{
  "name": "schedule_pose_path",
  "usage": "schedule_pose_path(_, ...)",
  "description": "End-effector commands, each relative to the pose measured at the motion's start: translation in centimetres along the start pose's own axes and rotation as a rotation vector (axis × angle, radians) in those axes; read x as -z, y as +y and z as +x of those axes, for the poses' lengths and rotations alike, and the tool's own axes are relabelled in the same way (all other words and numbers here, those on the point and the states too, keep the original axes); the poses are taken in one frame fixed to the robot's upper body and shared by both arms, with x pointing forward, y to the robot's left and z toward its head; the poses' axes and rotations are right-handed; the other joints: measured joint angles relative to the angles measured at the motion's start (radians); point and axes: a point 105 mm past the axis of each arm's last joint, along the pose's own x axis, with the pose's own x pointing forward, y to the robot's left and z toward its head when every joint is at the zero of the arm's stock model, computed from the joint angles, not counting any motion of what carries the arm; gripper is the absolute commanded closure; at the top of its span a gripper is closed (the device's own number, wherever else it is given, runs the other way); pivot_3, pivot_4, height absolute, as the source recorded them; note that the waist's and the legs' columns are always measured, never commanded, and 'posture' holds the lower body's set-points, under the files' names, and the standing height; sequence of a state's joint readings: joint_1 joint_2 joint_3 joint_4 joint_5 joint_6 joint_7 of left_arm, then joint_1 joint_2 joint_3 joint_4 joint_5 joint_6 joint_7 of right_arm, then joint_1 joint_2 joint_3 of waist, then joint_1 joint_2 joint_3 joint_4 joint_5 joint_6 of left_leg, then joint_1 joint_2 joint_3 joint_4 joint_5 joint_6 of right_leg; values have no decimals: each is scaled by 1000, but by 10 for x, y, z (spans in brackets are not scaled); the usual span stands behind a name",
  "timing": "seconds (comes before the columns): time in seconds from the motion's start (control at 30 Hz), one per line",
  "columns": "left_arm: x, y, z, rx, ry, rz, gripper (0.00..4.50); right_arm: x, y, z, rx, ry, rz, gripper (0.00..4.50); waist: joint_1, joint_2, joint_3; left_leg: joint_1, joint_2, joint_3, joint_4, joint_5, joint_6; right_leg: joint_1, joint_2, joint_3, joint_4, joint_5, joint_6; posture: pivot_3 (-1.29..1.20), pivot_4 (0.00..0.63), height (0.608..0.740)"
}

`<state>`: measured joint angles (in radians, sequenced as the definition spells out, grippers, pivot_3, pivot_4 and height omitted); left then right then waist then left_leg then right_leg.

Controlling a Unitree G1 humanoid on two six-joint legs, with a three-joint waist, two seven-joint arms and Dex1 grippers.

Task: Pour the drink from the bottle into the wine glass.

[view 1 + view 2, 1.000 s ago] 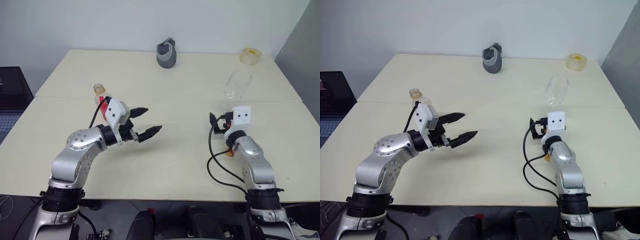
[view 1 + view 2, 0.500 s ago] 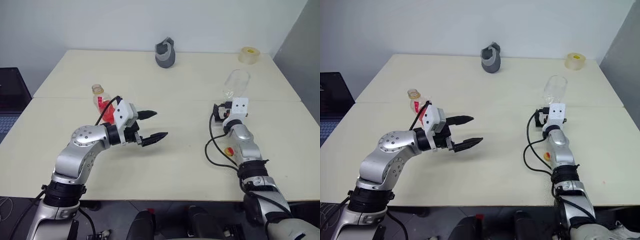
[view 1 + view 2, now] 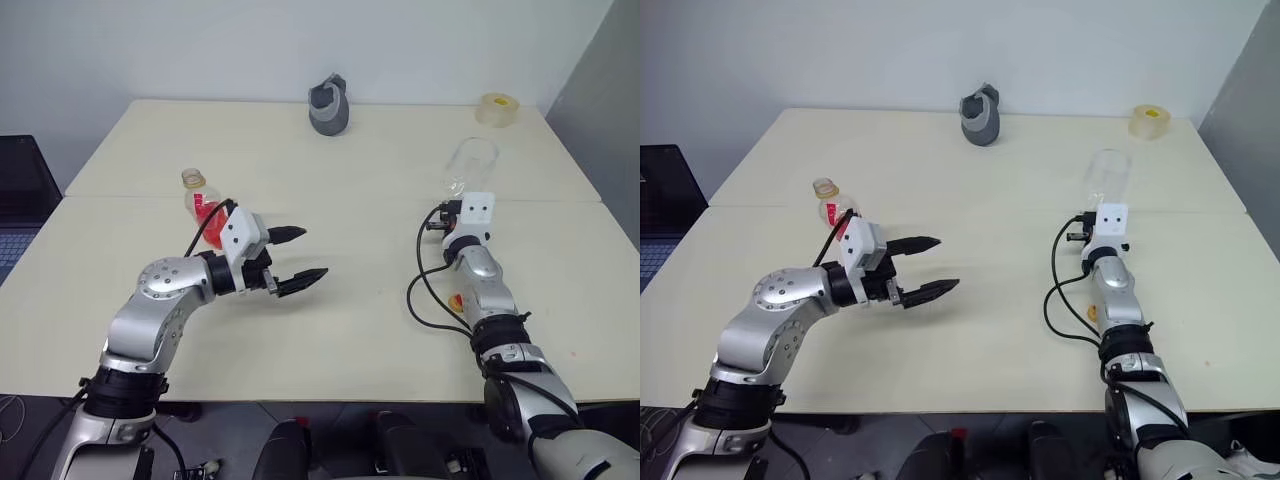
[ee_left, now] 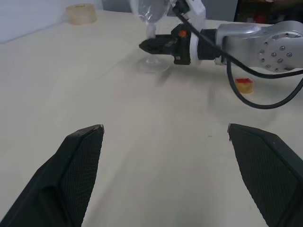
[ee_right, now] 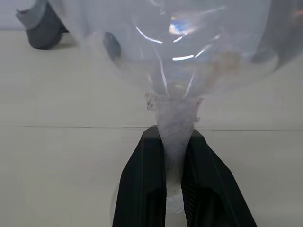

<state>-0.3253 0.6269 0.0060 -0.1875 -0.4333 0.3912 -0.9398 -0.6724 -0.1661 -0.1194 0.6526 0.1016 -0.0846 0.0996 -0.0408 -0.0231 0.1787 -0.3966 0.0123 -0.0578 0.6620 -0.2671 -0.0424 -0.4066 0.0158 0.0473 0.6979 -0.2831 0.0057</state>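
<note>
Wine glass [image 5: 180, 61] upright on the right half of the pale surface [image 3: 350, 330], stem clamped between the closed fingers [image 5: 142, 189] of the right end effector [image 5: 173, 179]. Bottle [image 3: 200, 200] with red drink [image 3: 207, 212] upright on the left half, just behind the left end effector [image 3: 298, 258], spread wide and empty. Farther back: grey object [image 3: 328, 105], tape roll [image 3: 498, 108].

The wine glass [image 5: 180, 52] is looking clear and glossy, its stem frosted, the fingers [image 4: 71, 179] showing matt, finely textured black, and the desk [image 3: 380, 330] lying smooth, matt cream beneath it.
</note>
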Motion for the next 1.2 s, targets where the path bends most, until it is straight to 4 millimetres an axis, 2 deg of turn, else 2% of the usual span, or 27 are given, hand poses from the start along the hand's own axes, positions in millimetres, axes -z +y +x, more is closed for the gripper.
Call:
schedule_pose_path(0.03,-16,-4,-12,0,-30,31,0,-32,48,-3,-214,-124,-13,4369,-3,1,0,0,0,0,0,0,0,0,0,0,0,0,0,0,150,740)
schedule_pose_path(0.13,-16,-9,-21,16,-9,20,0,-33,92,-8,-402,-127,-10,4369,-12,1,1,0,0,-1,0,0,0,0,0,0,0,0,0,0,150,740)
schedule_pose_path(0.2,-15,-9,-28,5,7,16,0,-30,113,-10,-492,-112,-13,4369,-13,1,1,0,0,-3,0,0,0,0,0,-1,0,0,0,0,150,740)
schedule_pose_path(0.3,-13,-3,-36,-44,19,9,0,-26,133,-8,-567,-86,-27,4369,-10,2,1,0,0,-6,0,0,0,0,0,-1,0,0,0,0,150,740)
schedule_pose_path(0.5,-14,1,-44,-89,25,18,0,-22,152,-2,-638,-50,-31,4369,-4,2,1,0,-1,-8,1,0,0,0,-1,-3,0,0,0,0,150,740)
schedule_pose_path(0.73,-11,0,-49,-113,35,12,0,-18,174,-11,-738,-45,-47,4370,-7,2,1,0,-1,-9,0,0,0,0,-1,-3,0,0,0,0,150,740)
schedule_pose_path(1.07,-13,1,-43,-117,29,13,0,-10,192,-25,-850,-34,-95,4370,-8,2,1,0,-1,-9,0,0,0,0,-1,-3,0,0,0,0,150,740)
schedule_pose_path(1.2,-15,1,-40,-109,26,22,0,-2,190,-26,-849,1,-88,4370,-9,2,1,0,-1,-9,0,0,0,0,-1,-3,0,0,0,0,150,740)
